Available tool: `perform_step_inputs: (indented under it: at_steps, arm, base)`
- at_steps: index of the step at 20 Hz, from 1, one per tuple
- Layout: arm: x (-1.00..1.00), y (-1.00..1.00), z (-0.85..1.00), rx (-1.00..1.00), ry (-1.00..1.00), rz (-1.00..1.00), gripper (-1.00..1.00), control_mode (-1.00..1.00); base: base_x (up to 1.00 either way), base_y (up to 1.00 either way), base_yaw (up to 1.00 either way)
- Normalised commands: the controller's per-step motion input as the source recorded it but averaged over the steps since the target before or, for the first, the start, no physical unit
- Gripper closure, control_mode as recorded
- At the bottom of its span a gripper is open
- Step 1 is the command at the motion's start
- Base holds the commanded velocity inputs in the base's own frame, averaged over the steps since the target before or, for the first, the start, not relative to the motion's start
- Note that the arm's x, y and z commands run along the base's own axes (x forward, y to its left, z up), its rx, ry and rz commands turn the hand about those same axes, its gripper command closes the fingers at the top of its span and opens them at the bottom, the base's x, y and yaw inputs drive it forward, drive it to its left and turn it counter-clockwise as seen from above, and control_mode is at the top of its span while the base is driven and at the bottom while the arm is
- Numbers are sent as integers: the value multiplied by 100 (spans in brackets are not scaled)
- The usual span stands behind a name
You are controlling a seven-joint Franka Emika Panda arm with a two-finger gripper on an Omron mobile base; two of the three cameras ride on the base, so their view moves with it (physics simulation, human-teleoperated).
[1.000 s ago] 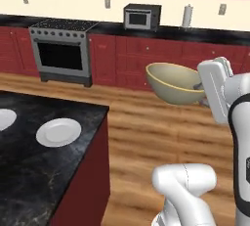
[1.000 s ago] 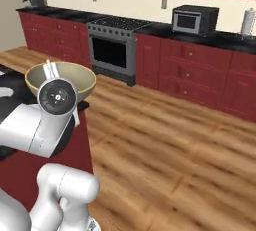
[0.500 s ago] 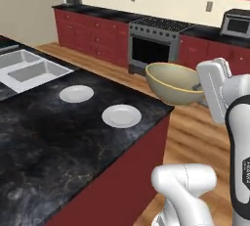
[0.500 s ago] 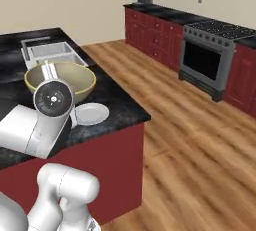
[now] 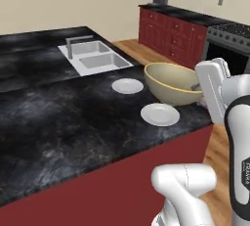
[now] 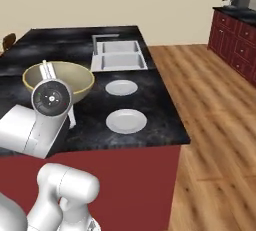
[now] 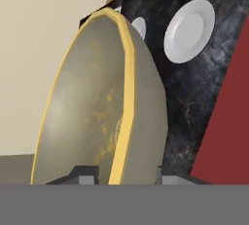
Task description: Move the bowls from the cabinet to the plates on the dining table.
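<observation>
Right now the fingers [image 7: 124, 173] are clamped on the rim of the deeper olive-tan bowl [image 5: 172, 82], one tip inside the wall and one outside, as the hand view shows. The bowl hangs tilted in the air, out ahead of the fingers and above the black marble worktop [image 5: 58, 117]. Two white plates lie on that worktop beyond and below the bowl: the near plate [image 5: 160, 114] close to the worktop's edge, the far plate [image 5: 128, 86] toward the sink [image 5: 95, 58]. Neither carries a bowl yet.

To do the carry well, I judge the bowl should stay steady, since a rim pinch can let it swing. The near plate looks the easier target: centre the bowl's base over it, lower straight down, and part the fingers only once the base rests flat, because the plate is narrower than the bowl's rim.
</observation>
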Motion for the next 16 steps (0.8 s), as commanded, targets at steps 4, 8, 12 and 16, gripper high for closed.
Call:
perform_step_inputs:
  at_steps: [4,8,12,16]
  arm:
    - [0,0,0,0,0,0,100,100]
    - [0,0,0,0,0,0,100,100]
    - [0,0,0,0,0,0,100,100]
    - [0,0,0,0,0,0,100,100]
  base:
    - [6,-89,23]
    - [13,-89,5]
    - [62,-23,0]
    - [82,0,21]
